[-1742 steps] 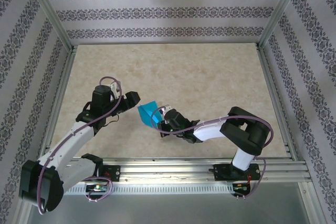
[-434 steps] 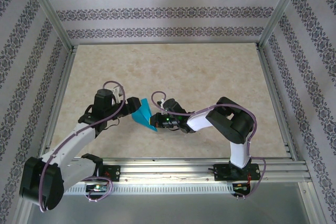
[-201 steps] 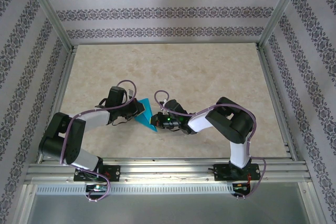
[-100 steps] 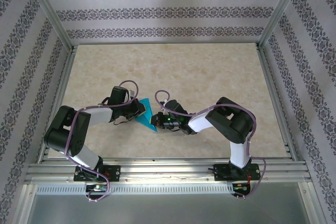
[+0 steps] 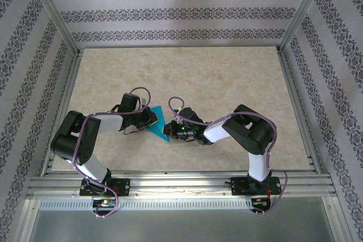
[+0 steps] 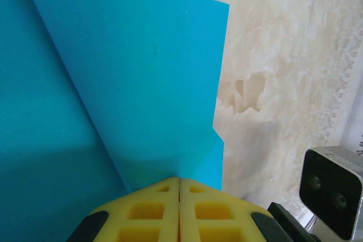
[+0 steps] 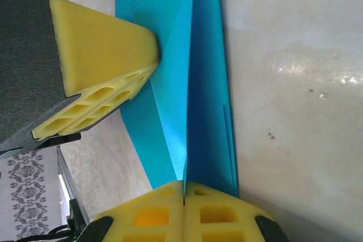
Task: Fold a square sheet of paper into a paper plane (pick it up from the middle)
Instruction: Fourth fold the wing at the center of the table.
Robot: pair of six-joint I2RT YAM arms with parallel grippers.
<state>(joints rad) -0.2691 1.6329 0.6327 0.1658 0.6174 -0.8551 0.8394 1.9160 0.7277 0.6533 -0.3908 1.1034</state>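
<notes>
The teal-blue paper (image 5: 159, 122) is folded into a pointed, dart-like shape with a raised centre crease and rests on the table between the two grippers. My right gripper (image 5: 170, 132) is shut on the crease; in the right wrist view the paper (image 7: 170, 111) runs straight into the seam of its gripper (image 7: 184, 184). My left gripper (image 5: 150, 118) is shut, its yellow fingers (image 7: 102, 43) touching the left flap. In the left wrist view the paper (image 6: 142, 83) spreads just beyond the closed gripper (image 6: 180, 179); no edge visibly enters the seam.
The beige marbled tabletop (image 5: 215, 77) stretches behind and to both sides of the paper. Metal frame rails (image 5: 187, 181) run along the near edge, and patterned walls close the cell. The right arm's grey camera (image 6: 332, 191) sits close to my left gripper.
The left arm has folded lower, its elbow swinging forward into the cell, while its gripper has come down to the paper. The right arm and the paper have hardly moved.
</notes>
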